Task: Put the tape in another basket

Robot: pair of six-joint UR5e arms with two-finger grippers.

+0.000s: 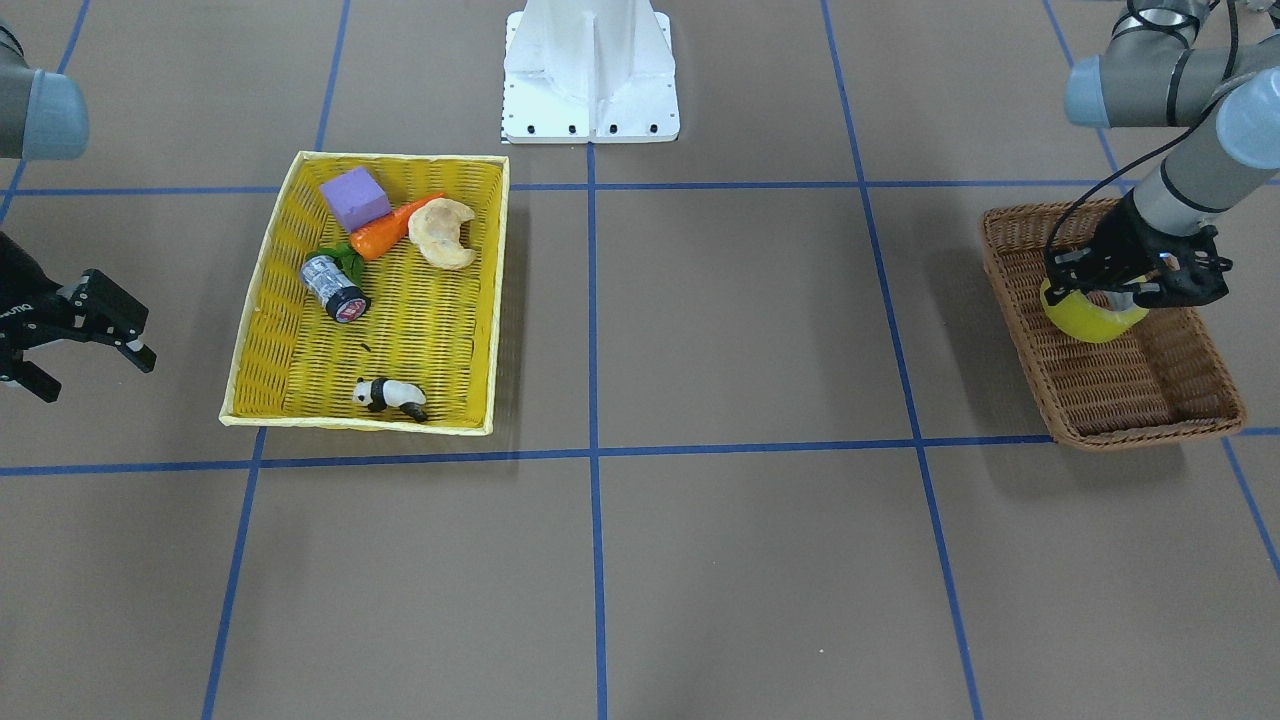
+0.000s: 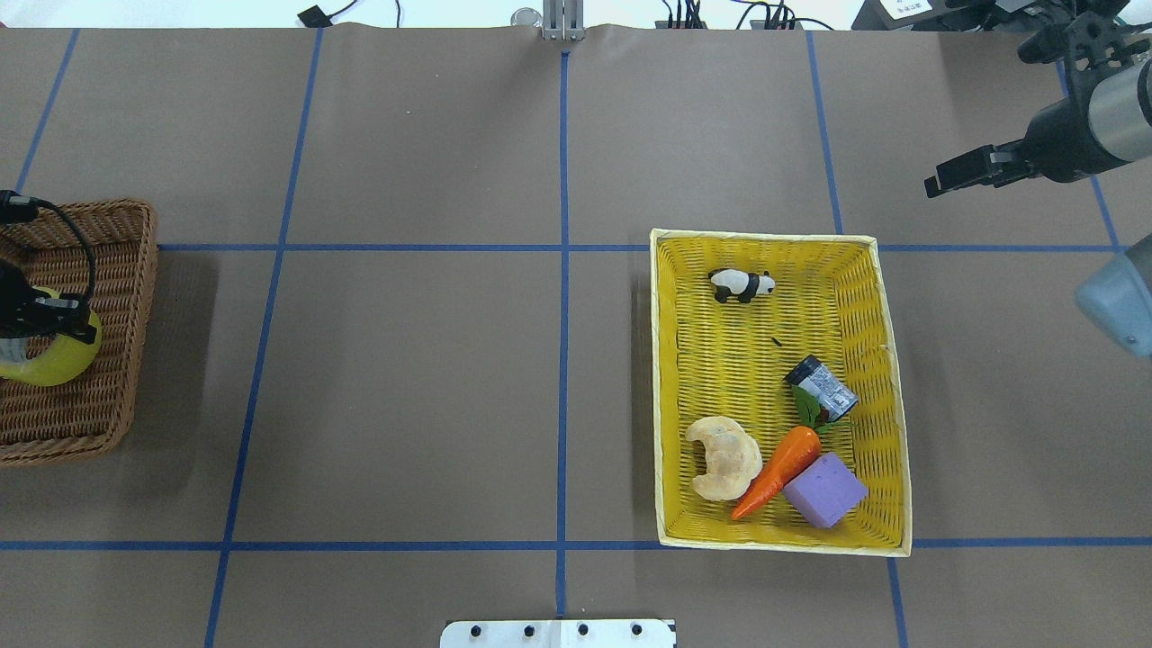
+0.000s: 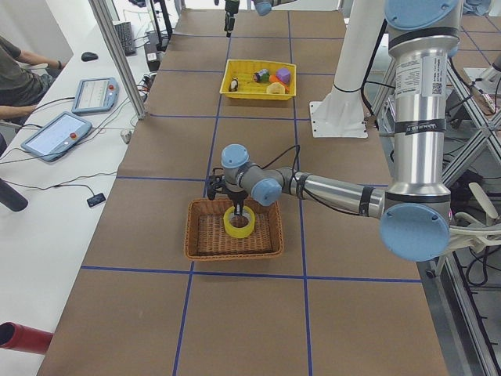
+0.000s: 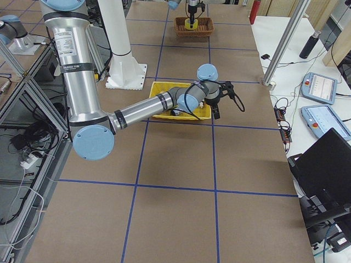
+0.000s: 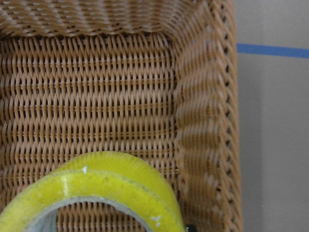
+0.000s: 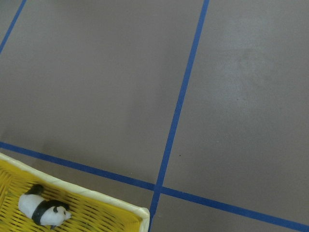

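Observation:
The yellowish tape roll [image 1: 1093,314] sits tilted inside the brown wicker basket [image 1: 1120,390], low over its floor. My left gripper [image 1: 1128,285] is shut on the roll's upper rim. In the overhead view the tape [image 2: 49,360] and basket [image 2: 108,270] lie at the far left edge. The left wrist view shows the roll [image 5: 101,186] close below the camera, over the basket floor [image 5: 96,96]. My right gripper [image 1: 92,368] is open and empty, hovering over the table beside the yellow tray, and also shows in the overhead view [image 2: 961,173].
The shallow yellow tray [image 2: 666,378] holds a toy panda [image 2: 741,284], a silver-and-black cylinder [image 2: 821,388], a carrot [image 2: 778,470], a croissant [image 2: 723,457] and a purple block [image 2: 824,489]. The robot's white base [image 1: 590,75] stands at the table's edge.

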